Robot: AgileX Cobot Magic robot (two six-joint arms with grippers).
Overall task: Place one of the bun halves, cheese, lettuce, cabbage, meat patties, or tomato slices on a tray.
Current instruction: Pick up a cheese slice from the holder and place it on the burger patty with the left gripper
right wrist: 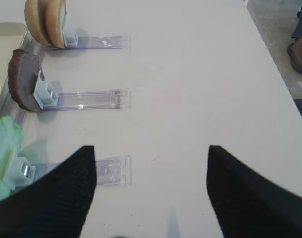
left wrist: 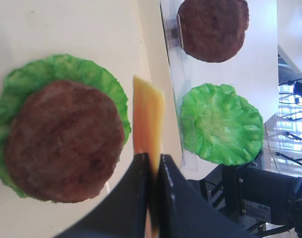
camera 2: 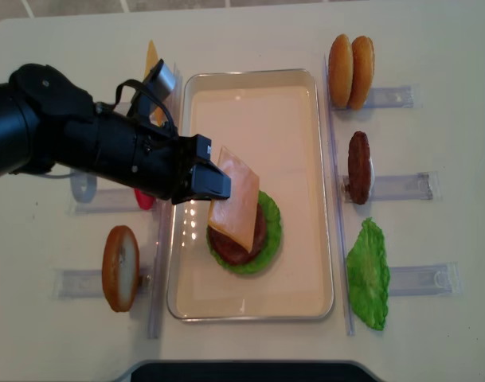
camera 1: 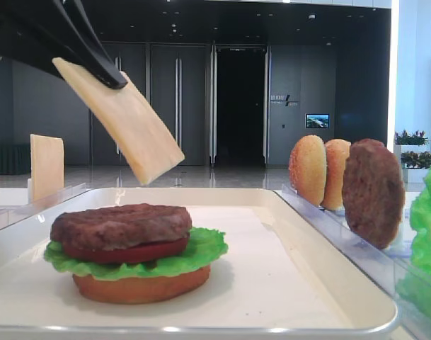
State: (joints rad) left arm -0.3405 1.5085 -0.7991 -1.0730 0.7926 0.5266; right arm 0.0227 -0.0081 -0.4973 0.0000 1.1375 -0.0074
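My left gripper (camera 2: 218, 181) is shut on a pale yellow cheese slice (camera 2: 236, 199), gripping it by one corner. The cheese (camera 1: 127, 124) hangs tilted in the air above a stack on the cream tray (camera 2: 306, 159). From the bottom up, the stack is a bun half (camera 1: 141, 289), lettuce (camera 1: 201, 251), a tomato slice (camera 1: 127, 253) and a meat patty (camera 1: 119, 223). In the left wrist view the cheese (left wrist: 148, 114) sits edge-on between the shut fingers, just right of the patty (left wrist: 64, 134). My right gripper (right wrist: 151, 148) is open over bare table, with nothing between its fingers.
Clear racks right of the tray hold two bun halves (camera 2: 351, 70), a patty (camera 2: 358, 167) and a lettuce leaf (camera 2: 369, 274). Racks on the left hold a bun half (camera 2: 120, 267), a tomato slice (camera 2: 144, 199) and another cheese slice (camera 2: 150, 60).
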